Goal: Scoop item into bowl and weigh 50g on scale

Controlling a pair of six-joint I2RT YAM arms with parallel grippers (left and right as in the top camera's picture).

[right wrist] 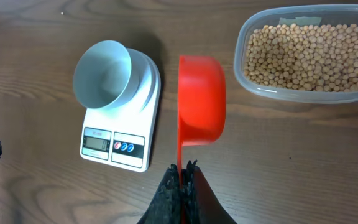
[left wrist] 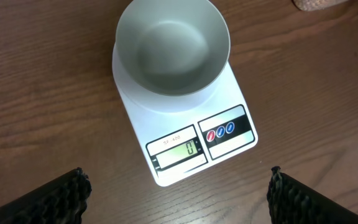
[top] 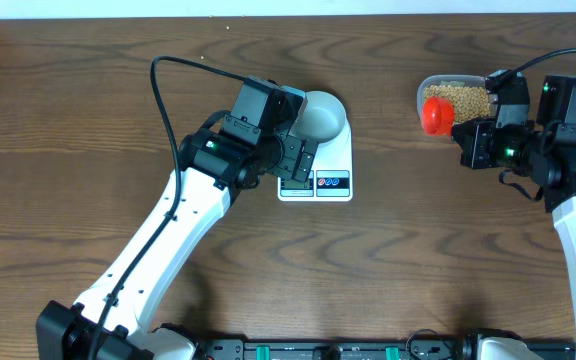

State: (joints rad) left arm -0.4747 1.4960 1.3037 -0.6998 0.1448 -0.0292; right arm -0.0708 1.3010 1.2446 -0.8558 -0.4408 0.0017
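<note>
The beans, small, hard and apt to roll, lie loose in a clear tub at 1 o'clock of the red scoop and are judged best scooped, not pinched. The scoop's handle is clamped by the right end effector; the left end effector is spread wide, empty, above the scale bearing the bowl.
</note>
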